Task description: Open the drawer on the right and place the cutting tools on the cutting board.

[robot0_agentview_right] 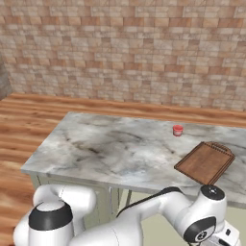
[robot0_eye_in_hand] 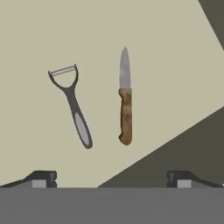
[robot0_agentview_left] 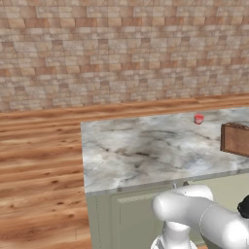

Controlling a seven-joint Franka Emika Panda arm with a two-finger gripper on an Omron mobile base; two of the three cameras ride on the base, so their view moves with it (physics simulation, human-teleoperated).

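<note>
- Left base view: a marble-topped table (robot0_agentview_left: pixel 146 151) stands before a brick wall (robot0_agentview_left: pixel 121 48), with wood-plank floor (robot0_agentview_left: pixel 39 170) to its left and behind it.
- A small red cup (robot0_agentview_left: pixel 198 119) sits near the table's far edge, towards the right.
- The cutting board (robot0_agentview_left: pixel 236 139), reddish-brown with darker edges, lies on the table at the right border of this view, partly cut off, well apart from the red cup.
- The white arm (robot0_agentview_left: pixel 199 216) bends low in front of the pale cabinet face (robot0_agentview_left: pixel 131 219) under the tabletop.
- Right base view: the same table, with the red cup at (robot0_agentview_right: pixel 178 130) and the cutting board at (robot0_agentview_right: pixel 205 162), lying flat and angled near the front right part of the top; nothing lies on it.
- The arm (robot0_agentview_right: pixel 158 216) reaches down below the table's front edge towards the lower right.
- Hand view: the end effector (robot0_eye_in_hand: pixel 111 179) has its two dark tips spread wide, nothing between them.
- It looks onto a flat beige drawer floor (robot0_eye_in_hand: pixel 175 65) carrying two tools.
- A peeler (robot0_eye_in_hand: pixel 71 103) with a grey handle lies to the left, its blade end pointing away from the tips.
- A knife (robot0_eye_in_hand: pixel 125 101) with a brown wooden handle lies to the right of it, blade pointing away.
- The two tools are side by side, apart from each other, and neither is touched by the tips.
- A darker surface (robot0_eye_in_hand: pixel 192 148) shows at the lower right, beyond the beige floor's slanted edge.
</note>
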